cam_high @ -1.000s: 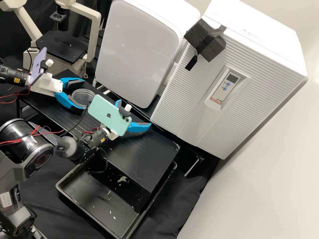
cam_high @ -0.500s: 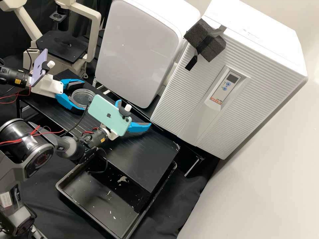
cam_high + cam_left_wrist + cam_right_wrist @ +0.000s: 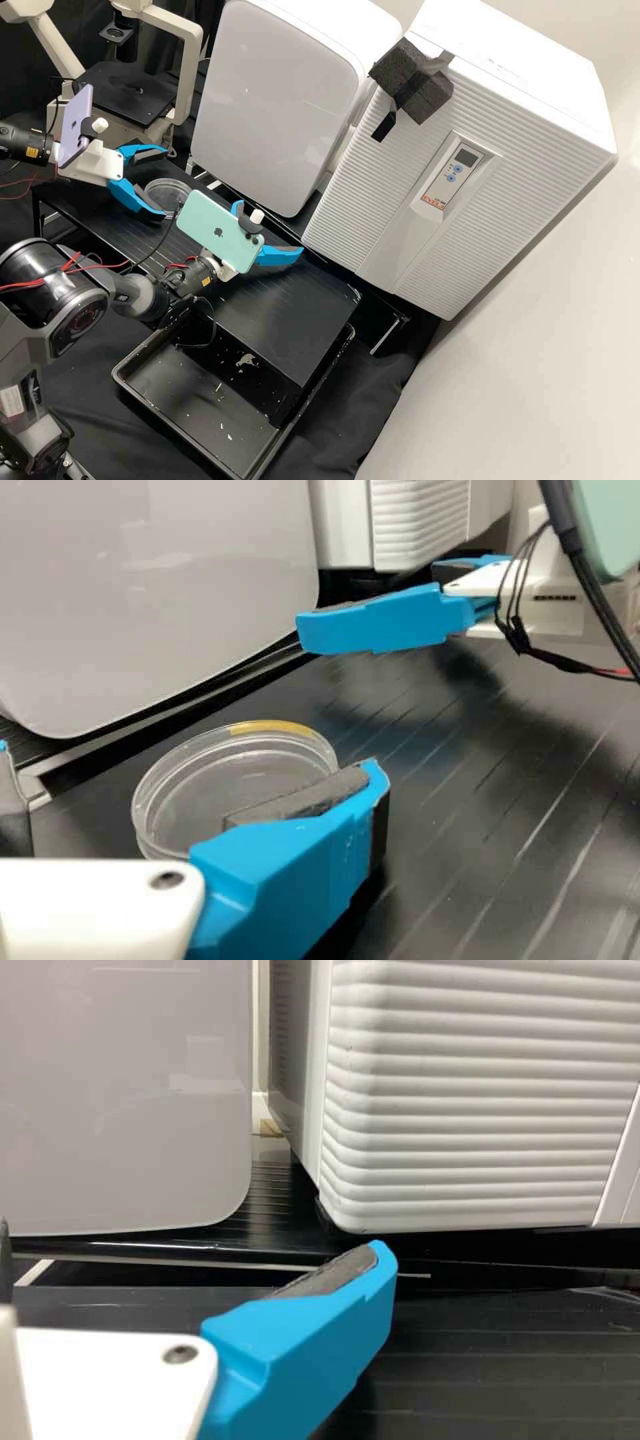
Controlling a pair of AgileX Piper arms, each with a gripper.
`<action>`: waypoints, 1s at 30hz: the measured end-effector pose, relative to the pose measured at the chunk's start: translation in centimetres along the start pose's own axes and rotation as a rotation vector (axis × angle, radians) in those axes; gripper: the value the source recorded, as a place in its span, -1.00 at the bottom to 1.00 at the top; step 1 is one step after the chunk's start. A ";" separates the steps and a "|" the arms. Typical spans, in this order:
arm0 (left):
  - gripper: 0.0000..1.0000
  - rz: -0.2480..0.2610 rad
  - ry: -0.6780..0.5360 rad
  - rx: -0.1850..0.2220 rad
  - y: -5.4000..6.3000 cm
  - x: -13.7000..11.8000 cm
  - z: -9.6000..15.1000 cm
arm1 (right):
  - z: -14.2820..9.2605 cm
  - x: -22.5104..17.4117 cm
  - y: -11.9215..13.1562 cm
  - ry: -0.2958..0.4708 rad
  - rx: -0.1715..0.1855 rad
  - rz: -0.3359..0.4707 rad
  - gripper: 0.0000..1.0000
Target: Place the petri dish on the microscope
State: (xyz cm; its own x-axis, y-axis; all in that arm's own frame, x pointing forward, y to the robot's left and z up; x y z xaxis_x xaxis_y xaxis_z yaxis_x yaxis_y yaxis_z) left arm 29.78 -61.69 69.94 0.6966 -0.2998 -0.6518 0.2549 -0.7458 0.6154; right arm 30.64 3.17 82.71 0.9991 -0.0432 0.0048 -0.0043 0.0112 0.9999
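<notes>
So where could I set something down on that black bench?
The broadest bare patch of bench lies between the right gripper and the black tray; the microscope stage looks mostly bare too. It's crowded at the petri dish, with the left gripper around it.

So the high cam sat farthest back, looking forward and down over the flat black bench top (image 3: pixel 293 320). Left wrist cam looked across it from lower down — pretty close to a clear, round plastic petri dish (image 3: pixel 200 785). Right wrist cam sat low, nearly level, facing a boxy, ribbed white cabinet (image 3: pixel 460 1100) — all three views shared that one.
</notes>
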 end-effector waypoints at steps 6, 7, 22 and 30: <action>1.00 -0.073 -0.096 -0.048 0.3 0.2 0.8 | 0.0 0.0 0.0 0.000 0.000 0.000 1.00; 1.00 -0.084 -0.106 -0.051 0.2 0.2 0.9 | 0.0 0.0 0.0 0.000 0.000 0.000 1.00; 1.00 -0.119 -0.140 -0.129 0.3 1.1 0.7 | 0.0 0.0 0.0 0.000 0.000 0.000 1.00; 1.00 -0.093 -0.107 -0.114 0.2 0.7 0.5 | 0.0 0.0 0.0 0.000 0.000 0.000 1.00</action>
State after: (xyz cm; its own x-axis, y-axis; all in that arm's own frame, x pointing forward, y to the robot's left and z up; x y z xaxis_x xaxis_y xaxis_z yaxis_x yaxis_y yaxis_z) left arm 30.03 -62.36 69.42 0.5924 -0.2990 -0.7481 0.3932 -0.7032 0.5924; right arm 30.64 3.17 82.71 0.9991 -0.0432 0.0048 -0.0043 0.0112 0.9999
